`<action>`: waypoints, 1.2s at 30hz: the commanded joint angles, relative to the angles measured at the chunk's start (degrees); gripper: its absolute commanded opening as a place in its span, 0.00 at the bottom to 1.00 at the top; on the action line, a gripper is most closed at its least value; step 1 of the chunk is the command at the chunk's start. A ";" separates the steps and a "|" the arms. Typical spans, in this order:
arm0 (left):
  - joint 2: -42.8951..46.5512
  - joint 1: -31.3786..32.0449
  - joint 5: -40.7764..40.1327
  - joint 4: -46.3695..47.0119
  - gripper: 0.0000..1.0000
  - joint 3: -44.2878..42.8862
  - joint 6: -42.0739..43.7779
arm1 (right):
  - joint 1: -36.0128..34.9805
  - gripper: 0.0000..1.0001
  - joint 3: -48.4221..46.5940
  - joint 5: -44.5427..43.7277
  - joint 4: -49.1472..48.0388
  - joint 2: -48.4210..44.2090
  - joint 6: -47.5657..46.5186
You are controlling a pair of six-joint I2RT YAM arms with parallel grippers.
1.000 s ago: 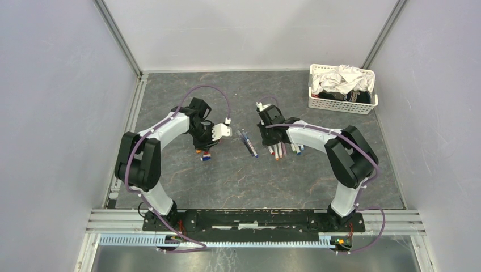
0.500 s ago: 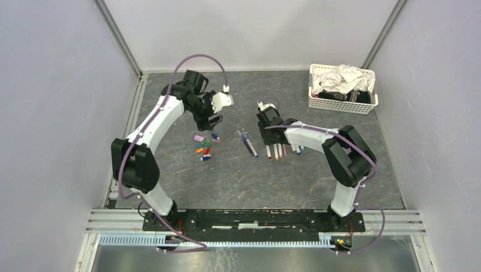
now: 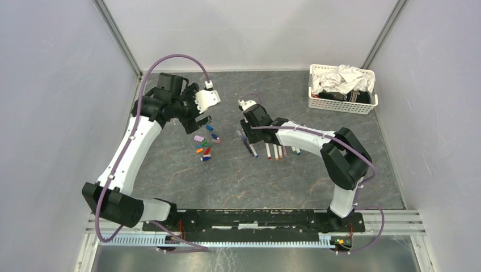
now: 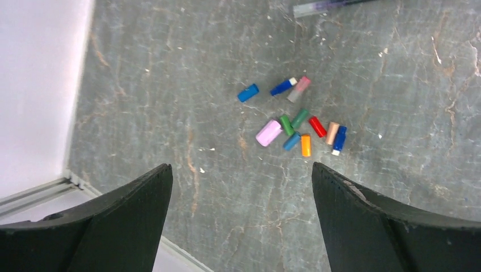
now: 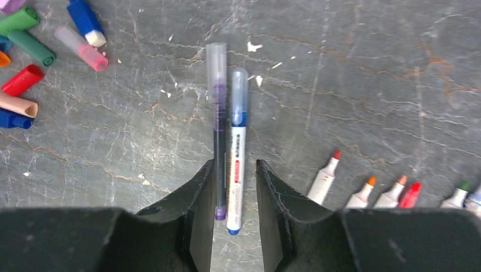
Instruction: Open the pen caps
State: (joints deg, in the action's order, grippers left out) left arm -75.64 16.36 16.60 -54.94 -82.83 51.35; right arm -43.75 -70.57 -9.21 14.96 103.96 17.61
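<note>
Pen caps [image 3: 204, 148] in cluster; pens [image 3: 276, 151] nearby

Left claw [image 4: 241, 170] wide apart, right claw [image 5: 233, 167] narrowly apart, low

Cluster of pen caps [image 3: 205, 146] left of two capped pens [image 3: 248, 141]; uncapped pens [image 3: 278, 151] right of them; basket [image 3: 340, 105] far-right corner.

Your left gripper [image 4: 241, 166] now hangs high above the pen caps [image 4: 295, 127], where a second ago it sat low among them. It has swung back toward the far left corner, and its jaws have spread wide. Your right gripper [image 5: 233, 164] has left the row of uncapped pens [image 3: 276, 151] and slid left. Its jaws have parted a little and now straddle the two capped pens [image 5: 237, 136].
</note>
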 commanded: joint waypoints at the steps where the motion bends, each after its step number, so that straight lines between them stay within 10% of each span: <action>1: -3.02 -0.10 0.61 -3.71 0.96 0.10 -0.54 | -0.63 0.35 -2.63 2.53 -0.39 2.85 -1.25; 26: -4.58 0.02 5.66 -7.79 0.93 -0.09 1.14 | 0.54 0.20 1.68 1.76 -2.39 6.32 -2.55; 36: -5.13 0.25 7.65 -8.62 0.95 0.50 1.90 | 0.54 0.28 5.68 3.22 -4.18 7.23 -1.41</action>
State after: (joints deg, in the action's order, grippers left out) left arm -80.36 16.38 21.19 -62.94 -82.11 51.44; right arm -43.38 -68.14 -7.46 12.69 109.82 15.33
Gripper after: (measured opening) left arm 0.933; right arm 0.281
